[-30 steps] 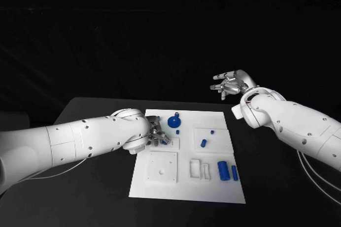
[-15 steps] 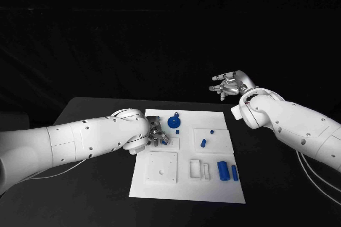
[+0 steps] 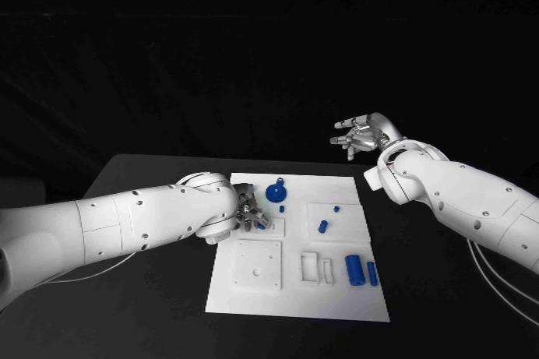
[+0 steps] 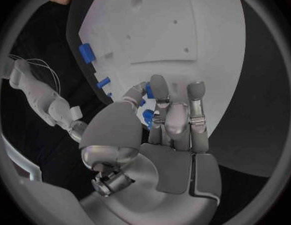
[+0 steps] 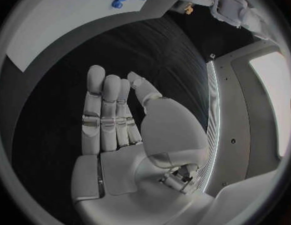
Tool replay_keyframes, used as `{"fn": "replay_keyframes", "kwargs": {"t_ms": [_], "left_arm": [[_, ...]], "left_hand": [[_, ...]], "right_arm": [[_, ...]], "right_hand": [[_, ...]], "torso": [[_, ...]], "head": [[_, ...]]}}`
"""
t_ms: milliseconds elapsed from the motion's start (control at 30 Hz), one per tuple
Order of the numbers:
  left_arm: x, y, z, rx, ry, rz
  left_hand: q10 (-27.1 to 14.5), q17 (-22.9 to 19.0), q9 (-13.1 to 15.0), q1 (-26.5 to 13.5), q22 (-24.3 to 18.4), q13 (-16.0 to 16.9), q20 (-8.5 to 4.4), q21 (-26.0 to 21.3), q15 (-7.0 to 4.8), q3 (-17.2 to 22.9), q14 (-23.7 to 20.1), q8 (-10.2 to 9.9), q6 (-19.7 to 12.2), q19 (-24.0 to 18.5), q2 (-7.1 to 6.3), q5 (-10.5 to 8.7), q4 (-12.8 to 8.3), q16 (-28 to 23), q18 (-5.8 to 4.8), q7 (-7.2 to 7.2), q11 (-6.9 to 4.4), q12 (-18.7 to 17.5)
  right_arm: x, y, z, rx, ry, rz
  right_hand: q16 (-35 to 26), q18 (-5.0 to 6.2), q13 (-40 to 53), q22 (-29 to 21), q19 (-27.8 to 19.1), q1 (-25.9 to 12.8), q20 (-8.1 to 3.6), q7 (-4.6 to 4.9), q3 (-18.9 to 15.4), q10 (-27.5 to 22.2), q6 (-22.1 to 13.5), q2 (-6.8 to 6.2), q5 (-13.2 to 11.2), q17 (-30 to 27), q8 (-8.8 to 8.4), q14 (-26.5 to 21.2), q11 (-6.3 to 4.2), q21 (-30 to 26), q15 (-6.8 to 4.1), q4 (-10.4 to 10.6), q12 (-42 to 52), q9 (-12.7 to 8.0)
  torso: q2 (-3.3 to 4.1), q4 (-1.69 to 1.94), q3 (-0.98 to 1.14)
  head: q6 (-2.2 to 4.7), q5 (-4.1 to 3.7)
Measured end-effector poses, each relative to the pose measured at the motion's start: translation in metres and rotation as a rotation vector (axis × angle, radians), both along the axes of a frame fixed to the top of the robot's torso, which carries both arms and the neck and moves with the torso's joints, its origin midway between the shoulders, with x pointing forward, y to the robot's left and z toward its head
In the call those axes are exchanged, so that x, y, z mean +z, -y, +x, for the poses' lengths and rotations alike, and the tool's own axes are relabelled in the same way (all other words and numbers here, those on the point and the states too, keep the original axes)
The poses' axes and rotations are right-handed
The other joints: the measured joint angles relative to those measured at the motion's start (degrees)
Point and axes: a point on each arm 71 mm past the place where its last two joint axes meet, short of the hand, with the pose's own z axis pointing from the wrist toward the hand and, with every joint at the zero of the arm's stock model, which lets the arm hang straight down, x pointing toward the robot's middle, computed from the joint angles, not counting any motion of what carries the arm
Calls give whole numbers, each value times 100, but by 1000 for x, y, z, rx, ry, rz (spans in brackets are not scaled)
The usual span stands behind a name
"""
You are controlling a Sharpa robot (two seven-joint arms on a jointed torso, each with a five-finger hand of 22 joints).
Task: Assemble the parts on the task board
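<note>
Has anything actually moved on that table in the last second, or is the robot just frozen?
Hardly anything. The left hand stays low over the task board, fingers around a small blue part. The right hand stays raised off to the side, holding nothing. The blue parts on the board lie where they were.

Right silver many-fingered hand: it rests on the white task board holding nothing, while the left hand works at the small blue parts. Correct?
Not quite. The right silver many-fingered hand is raised off beyond the white task board, not resting on it, as the head view shows. It does hold nothing, and the left hand is down at a small blue part.
</note>
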Motion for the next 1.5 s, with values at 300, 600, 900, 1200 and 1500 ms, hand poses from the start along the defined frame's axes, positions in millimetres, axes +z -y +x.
{"fn": "replay_keyframes", "kwargs": {"t_ms": [300, 600, 900, 1200, 1500], "left_arm": [[0, 1, 0, -4, 3, 3], [0, 2, 0, -9, 4, 6], [0, 2, 0, -14, 4, 10], [0, 3, 1, -16, 3, 13], [-1, 4, 1, -19, 2, 16]], "left_hand": [[49, 37, 82, 15, 0, -76, 0, 25, 12, 21, 25, -18, 15, 0, 15, 73, 18, 0, 0, 3, 48, 38], [81, 51, 109, 15, -1, -104, 0, 25, 23, 19, 37, 13, 54, 0, 15, 69, 20, 22, 0, 5, 79, 65], [92, 51, 133, 15, -2, -144, 0, 48, 33, -23, 47, 13, 73, 0, 15, 111, 157, 22, 0, 11, 90, 87], [108, 39, 141, 38, -2, -176, -12, 48, 35, -108, 48, 12, 103, 11, 22, 42, 336, 22, 0, 14, 106, 87], [121, 19, 171, 70, -3, -192, -21, 48, 24, -319, 37, 41, 206, 21, 19, -261, 619, 22, 1, -3, 119, 110]], "right_arm": [[-1, -1, 0, 2, -2, 0], [-1, -1, 0, 4, -3, 0], [-1, -2, 0, 5, -4, -1], [-2, -2, 0, 6, -6, -1], [-5, -3, -1, 7, -11, -1]], "right_hand": [[0, -2, 0, 0, 0, 0, 0, 8, 0, -20, -8, 0, 24, 0, 0, 0, 20, 0, 0, 0, 0, 0], [0, -3, 1, 6, 0, -23, 0, 10, 0, -20, -10, -23, 51, 1, 0, 0, 19, -23, 0, 0, 0, 0], [0, -3, -4, 6, 0, -23, 0, 10, 15, -30, -10, -23, 50, 1, 0, 1, 8, -23, 0, 16, 0, 0], [0, -3, -3, 13, 0, -23, 0, 3, 39, -31, -3, -23, 83, -5, 0, 1, 6, -23, 0, -8, 0, 0], [0, -4, -3, 12, 0, -23, 0, 0, 39, -30, 0, -23, 83, -4, 0, 1, 6, -23, 0, -8, 0, 0]], "torso": [[0, -1, 1], [0, 3, -3], [0, 2, -3], [1, 1, 1], [2, 2, 1]], "head": [[6, -14], [25, -25], [26, -32], [27, -40], [27, -42]]}}
